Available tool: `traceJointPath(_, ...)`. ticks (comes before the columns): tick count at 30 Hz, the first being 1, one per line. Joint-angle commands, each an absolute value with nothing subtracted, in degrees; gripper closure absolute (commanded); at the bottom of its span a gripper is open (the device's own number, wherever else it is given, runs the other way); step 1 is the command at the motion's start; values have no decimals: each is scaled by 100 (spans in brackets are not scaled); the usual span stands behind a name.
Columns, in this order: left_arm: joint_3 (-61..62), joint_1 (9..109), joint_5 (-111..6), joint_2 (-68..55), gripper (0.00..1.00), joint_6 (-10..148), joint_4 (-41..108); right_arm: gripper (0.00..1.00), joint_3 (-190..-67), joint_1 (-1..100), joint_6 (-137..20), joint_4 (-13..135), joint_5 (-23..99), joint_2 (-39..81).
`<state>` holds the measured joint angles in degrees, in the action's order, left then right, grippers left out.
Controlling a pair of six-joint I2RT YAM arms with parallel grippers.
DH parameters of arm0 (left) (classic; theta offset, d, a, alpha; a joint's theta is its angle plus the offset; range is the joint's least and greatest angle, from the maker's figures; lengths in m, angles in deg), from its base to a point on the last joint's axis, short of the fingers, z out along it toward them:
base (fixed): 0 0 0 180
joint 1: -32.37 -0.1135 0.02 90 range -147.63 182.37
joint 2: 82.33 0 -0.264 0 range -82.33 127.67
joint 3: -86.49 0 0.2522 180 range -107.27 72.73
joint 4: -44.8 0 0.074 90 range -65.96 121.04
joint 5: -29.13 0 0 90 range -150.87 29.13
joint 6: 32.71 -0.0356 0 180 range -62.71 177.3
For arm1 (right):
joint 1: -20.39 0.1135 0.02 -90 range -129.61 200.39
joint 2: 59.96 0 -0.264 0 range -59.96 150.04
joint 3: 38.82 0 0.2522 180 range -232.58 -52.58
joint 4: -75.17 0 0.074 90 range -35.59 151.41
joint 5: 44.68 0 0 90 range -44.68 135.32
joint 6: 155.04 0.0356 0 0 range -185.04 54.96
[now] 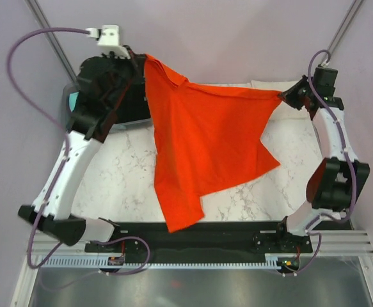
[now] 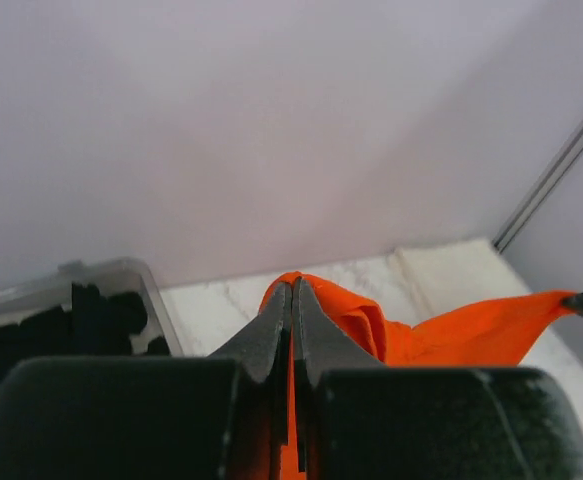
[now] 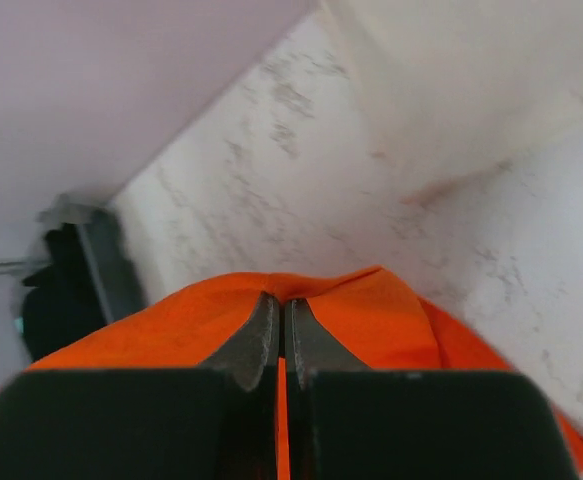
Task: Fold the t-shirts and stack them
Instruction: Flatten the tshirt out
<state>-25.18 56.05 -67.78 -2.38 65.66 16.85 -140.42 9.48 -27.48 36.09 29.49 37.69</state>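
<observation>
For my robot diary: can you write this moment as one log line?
left gripper: shut on orange-red t-shirt | right gripper: shut on it | t-shirt: held up, stretched between them

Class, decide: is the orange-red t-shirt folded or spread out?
Spread, not folded: the orange-red t-shirt hangs stretched between the left gripper and right gripper, each shut on it.

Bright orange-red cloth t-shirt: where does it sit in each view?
Top external: the bright orange-red cloth t-shirt is stretched across the centre.
Left wrist: lower centre to right edge.
Right wrist: across the bottom.
Shared landmark: white marble tabletop.
</observation>
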Motion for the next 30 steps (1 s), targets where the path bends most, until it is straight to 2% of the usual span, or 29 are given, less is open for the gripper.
traceJointPath(1,-3028,5548,-6720,-1007,98,6995,1909,100,-14522,1002,-2294,3742,2678,2507)
traceJointPath(11,-3440,5548,-7194,-3080,98,6785,1637,100,-15541,1002,-2223,3803,2616,606)
traceJointPath(18,-4398,5557,-7300,-3469,98,6775,1206,100,-15849,1002,-2092,4339,2669,-185)
traceJointPath(23,-4601,5557,-7299,-3276,98,6626,1188,100,-15850,1011,-2048,4427,2748,-195)
traceJointPath(28,-3795,5557,-7518,-3074,98,6197,1214,100,-14869,1011,-2109,4383,2906,-186)
traceJointPath(30,-2987,5557,-7676,-3003,98,6099,1390,100,-14419,1046,-2302,4410,3002,-160)
